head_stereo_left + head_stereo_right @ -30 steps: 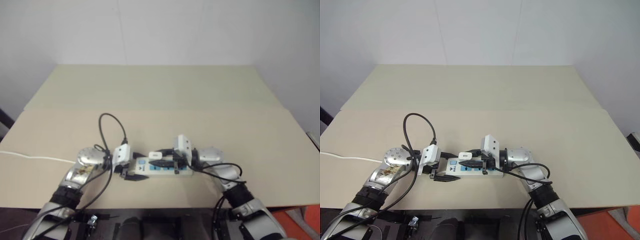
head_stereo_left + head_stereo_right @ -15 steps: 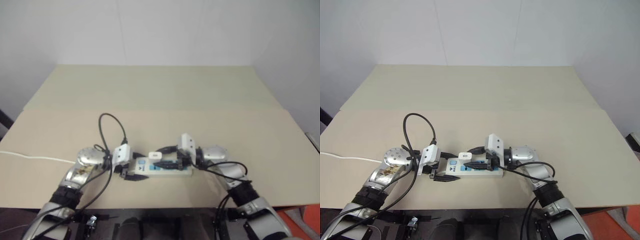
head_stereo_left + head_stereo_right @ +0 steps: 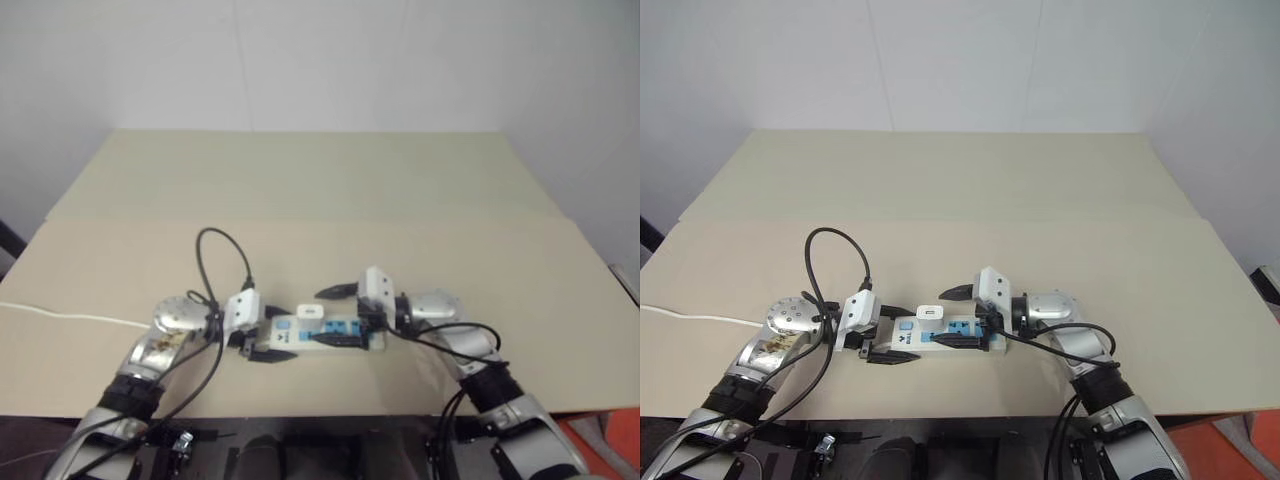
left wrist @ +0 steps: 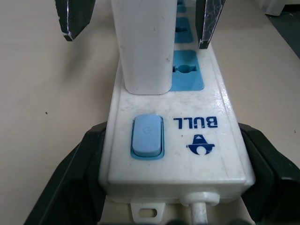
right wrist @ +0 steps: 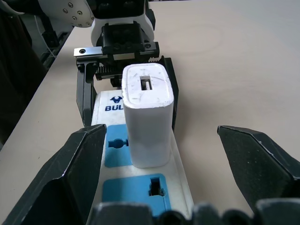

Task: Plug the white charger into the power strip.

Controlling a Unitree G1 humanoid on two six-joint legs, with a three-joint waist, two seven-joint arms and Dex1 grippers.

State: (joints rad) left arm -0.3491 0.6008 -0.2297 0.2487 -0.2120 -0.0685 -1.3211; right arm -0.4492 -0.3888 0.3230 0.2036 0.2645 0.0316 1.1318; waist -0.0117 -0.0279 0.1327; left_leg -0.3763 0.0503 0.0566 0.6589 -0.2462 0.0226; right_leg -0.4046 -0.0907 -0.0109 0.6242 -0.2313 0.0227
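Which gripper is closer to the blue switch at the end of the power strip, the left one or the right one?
Left. The left gripper straddles the power strip at its blue switch end. The right gripper stands open around the white charger, further along the strip.

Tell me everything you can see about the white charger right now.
The white charger is a small block of smooth, slightly scuffed white plastic with rounded edges and a slot-shaped port in its top face. It stands upright, plugged into the power strip at the socket nearest the blue switch. Only the strip touches it. The right hand is open, its fingers standing clear on either side of the charger. The left hand grips the strip's switch end.
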